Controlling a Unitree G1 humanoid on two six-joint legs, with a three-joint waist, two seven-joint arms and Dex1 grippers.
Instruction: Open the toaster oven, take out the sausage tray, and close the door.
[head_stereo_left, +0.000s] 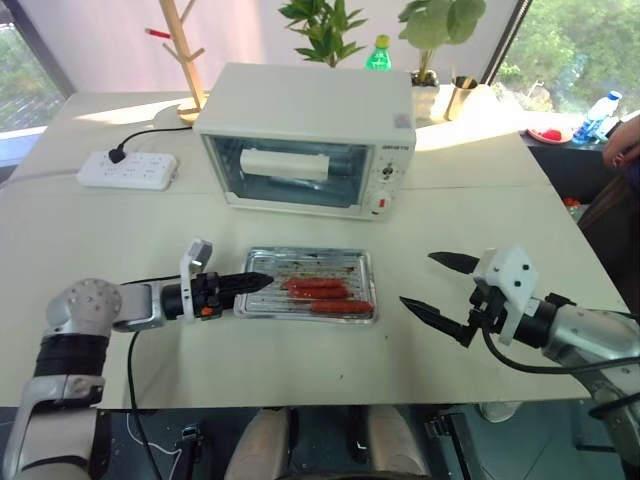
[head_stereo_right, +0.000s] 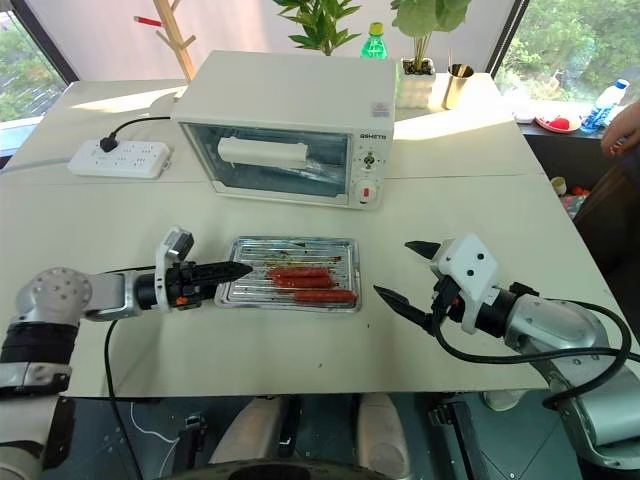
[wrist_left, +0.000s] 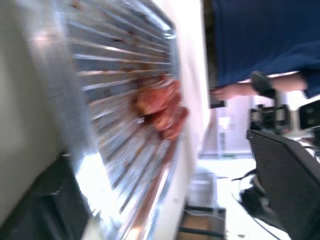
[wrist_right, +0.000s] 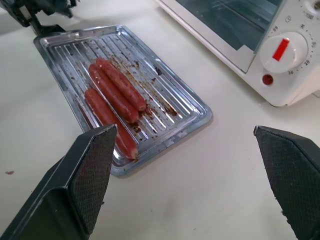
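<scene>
**Tray out on the table, door shut, both claws near it**

Head views: the sausage tray (head_stereo_left: 310, 285) lay flat on the table (head_stereo_left: 120, 240), at 6 o'clock from the toaster oven (head_stereo_left: 305, 135) and apart from it, with a bare strip of table between them. The door (head_stereo_left: 285, 170) stood closed, its bar handle visible in front of the glass. The left claw (head_stereo_left: 255, 283) reached in from 9 o'clock, its tips at the tray's short edge; it was parted, not gripping the rim. The right claw (head_stereo_left: 440, 285) hung at 3 o'clock, released and spread wide, with open table between it and the tray. A power strip (head_stereo_left: 128, 168) sat at 10 o'clock.

Left wrist view: the tray's rim and rack loomed close and blurred; the sausages' three ends could be told apart.

Right wrist view: both fingers (wrist_right: 85, 175) stood far apart, the tray's near corner between them, and the oven cut off at the frame edge.
</scene>
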